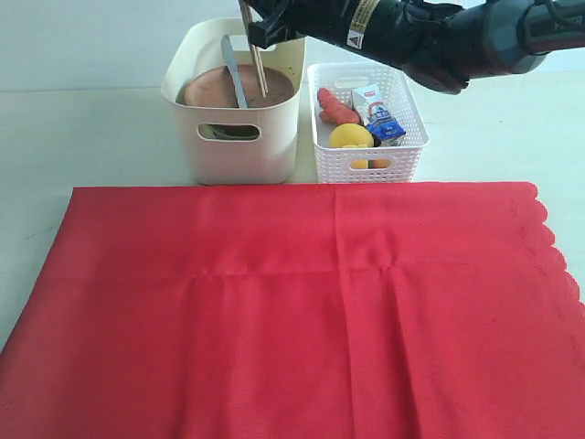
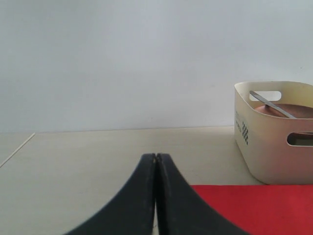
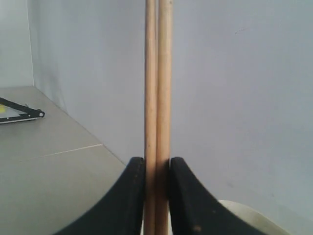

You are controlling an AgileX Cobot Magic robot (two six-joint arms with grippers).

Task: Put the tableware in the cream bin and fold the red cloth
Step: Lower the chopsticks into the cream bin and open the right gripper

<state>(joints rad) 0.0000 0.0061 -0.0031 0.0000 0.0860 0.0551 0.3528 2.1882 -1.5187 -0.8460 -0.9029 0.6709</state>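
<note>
We see the cream bin (image 1: 274, 151) standing on the counter (image 1: 91, 137) at the far edge of the red cloth (image 1: 292, 311), its near wall just beside the cloth's hem; in it the round brown plate (image 1: 206, 90) lies tilted across the opening, and the slim metal knife (image 1: 235, 78) rests on the plate, leaning toward the far wall; something pale shows through the oval handle cut-out, too dim for us to name

Above the bin hangs the right end effector (image 3: 157, 196), its arm reaching in from the right; its two dark fingers are clamped narrow on the wooden chopsticks (image 1: 257, 57), which stand nearly upright, side by side, their lower ends down inside the bin over the plate; whether they touch it we cannot tell

Just right of the bin sits the white lattice basket (image 1: 366, 165), holding a lemon (image 1: 350, 137) at the front, a milk carton (image 1: 377, 110) behind it and an orange-red sausage (image 1: 336, 107) toward the left

The cloth lies spread flat and unfolded, scalloped edge on the right

The left end effector (image 2: 155, 196) hovers high over the bare counter left of the bin, fingers pressed together
</note>
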